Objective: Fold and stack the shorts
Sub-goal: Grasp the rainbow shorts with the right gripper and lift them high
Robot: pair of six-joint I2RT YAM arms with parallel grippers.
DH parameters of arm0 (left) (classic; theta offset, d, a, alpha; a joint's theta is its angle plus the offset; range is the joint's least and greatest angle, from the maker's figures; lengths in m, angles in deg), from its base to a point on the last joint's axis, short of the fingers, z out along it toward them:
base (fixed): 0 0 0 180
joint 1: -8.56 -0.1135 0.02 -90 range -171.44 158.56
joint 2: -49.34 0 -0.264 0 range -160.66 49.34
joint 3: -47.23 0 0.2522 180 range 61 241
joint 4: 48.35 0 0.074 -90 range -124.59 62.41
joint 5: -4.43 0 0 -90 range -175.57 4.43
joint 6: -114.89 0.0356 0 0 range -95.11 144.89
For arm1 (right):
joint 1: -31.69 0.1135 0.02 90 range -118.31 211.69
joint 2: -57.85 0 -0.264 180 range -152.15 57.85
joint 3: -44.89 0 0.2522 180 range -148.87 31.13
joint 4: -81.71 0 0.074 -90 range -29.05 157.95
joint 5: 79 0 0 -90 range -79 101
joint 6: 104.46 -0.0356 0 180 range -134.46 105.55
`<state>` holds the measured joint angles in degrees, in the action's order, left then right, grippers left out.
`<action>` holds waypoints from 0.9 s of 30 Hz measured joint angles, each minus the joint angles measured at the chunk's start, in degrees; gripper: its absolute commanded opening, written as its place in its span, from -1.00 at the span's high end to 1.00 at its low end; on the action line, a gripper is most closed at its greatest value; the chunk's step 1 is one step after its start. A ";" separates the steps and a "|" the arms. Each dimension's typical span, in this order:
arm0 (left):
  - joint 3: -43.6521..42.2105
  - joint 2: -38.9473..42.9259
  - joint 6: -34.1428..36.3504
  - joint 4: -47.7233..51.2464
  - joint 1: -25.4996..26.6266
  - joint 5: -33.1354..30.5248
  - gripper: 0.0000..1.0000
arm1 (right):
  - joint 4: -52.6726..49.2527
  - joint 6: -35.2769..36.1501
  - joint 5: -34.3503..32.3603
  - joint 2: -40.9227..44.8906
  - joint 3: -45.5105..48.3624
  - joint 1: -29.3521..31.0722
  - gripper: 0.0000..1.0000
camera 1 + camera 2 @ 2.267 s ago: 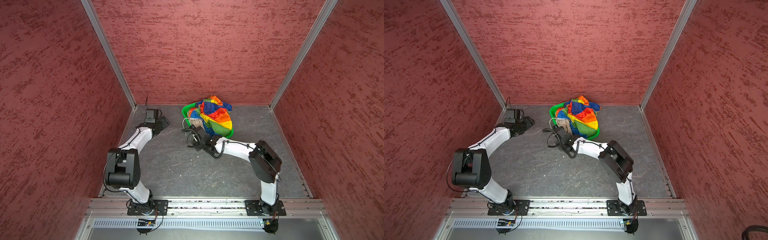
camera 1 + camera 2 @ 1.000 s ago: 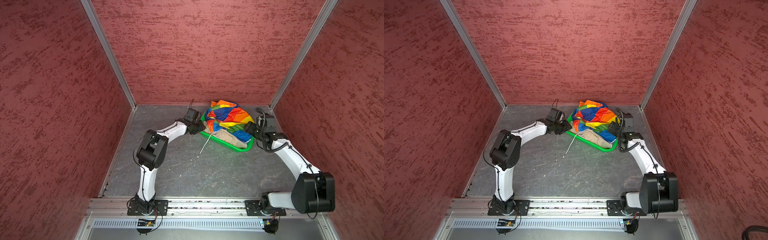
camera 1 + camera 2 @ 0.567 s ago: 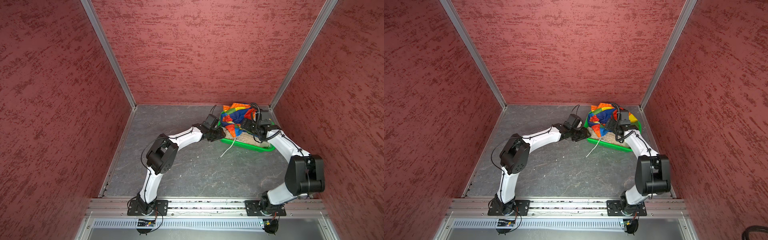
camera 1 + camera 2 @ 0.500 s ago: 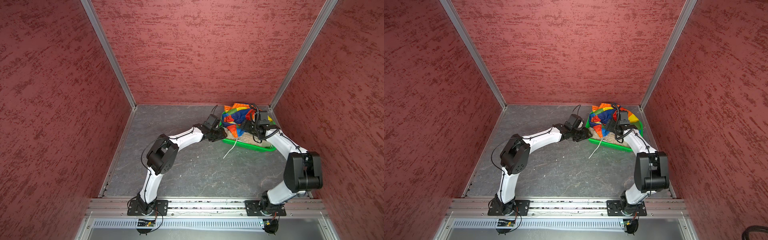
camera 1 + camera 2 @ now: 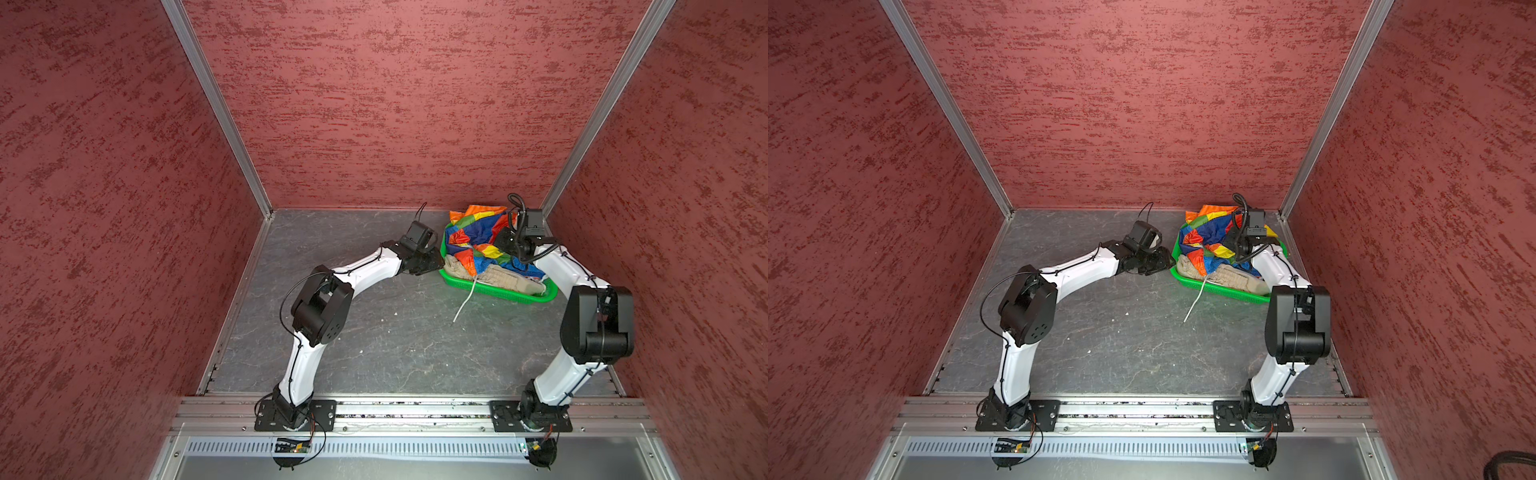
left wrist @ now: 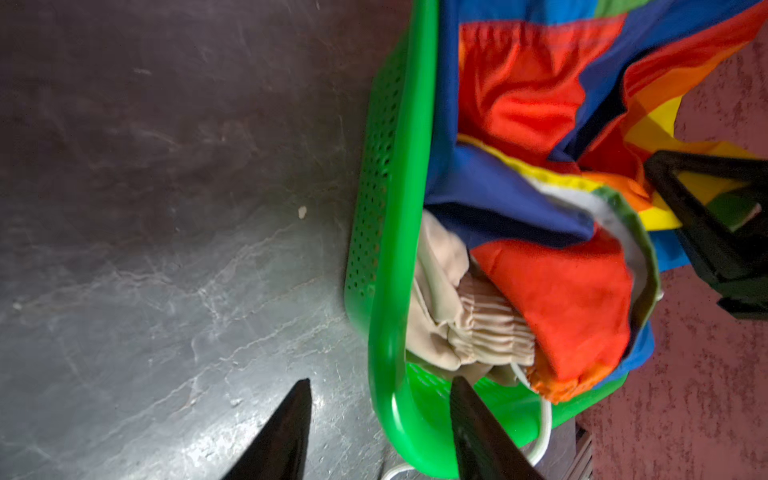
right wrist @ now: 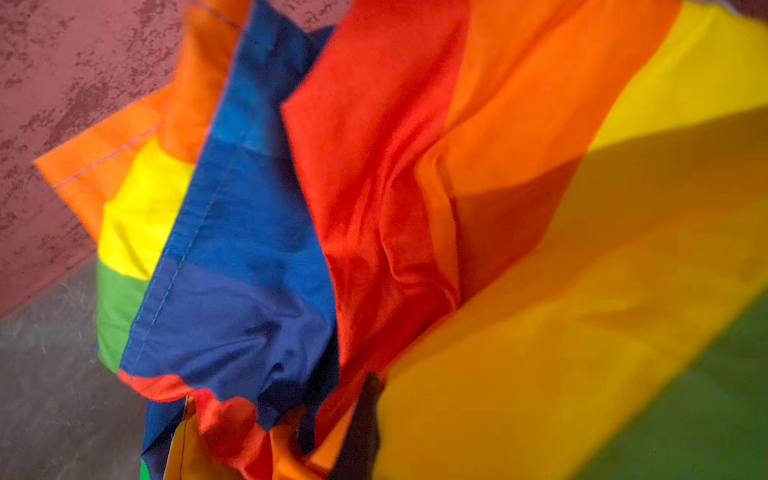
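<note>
Two grippers are on the job, and the right gripper (image 5: 504,243) is pressed together on a bunch of the rainbow shorts (image 5: 478,232). In the right wrist view one dark finger (image 7: 361,419) pokes out of gathered cloth. The left gripper (image 6: 381,382) stands spread, one finger outside and one inside the basket (image 5: 498,293), astride a corner of its rim without visibly clamping it. I'd call this the very first step, getting a pair out, with nothing folded or stacked yet. Both pairs sit in the basket in the far right corner of the table (image 5: 374,332). The rainbow pair is heaped on top and the beige shorts (image 5: 494,277) lie underneath, toward the near side. Next comes a clean lift up and over the rim to open table, probably with the left steadying the basket. The rainbow cloth looks thin and smooth, creasing sharply along stitched hems, so it should trail. The beige looks softer and thicker, with a ribbed, gathered waistband. Its white drawstring (image 5: 463,301) dangles over the rim onto the table and could snag. The basket is glossy rigid plastic with perforated walls and a rounded lip.
</note>
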<state>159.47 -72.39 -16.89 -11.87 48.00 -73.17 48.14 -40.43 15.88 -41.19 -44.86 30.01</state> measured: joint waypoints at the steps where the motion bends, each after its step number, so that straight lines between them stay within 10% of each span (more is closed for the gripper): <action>1: 1.29 -0.94 0.04 -0.04 -0.13 0.07 0.08 | -0.33 0.15 0.09 0.46 -0.92 0.02 1.00; 17: 6.05 -6.34 -1.46 0.02 6.01 4.07 0.10 | -7.63 4.24 2.43 10.60 -29.75 4.15 1.00; 27: 5.79 -2.99 0.48 0.42 4.94 4.66 -0.27 | -6.84 5.90 9.14 12.46 -42.49 5.27 1.00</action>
<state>165.26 -75.39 -16.41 -11.45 52.94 -68.51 41.30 -34.53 25.02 -28.73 -87.35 35.28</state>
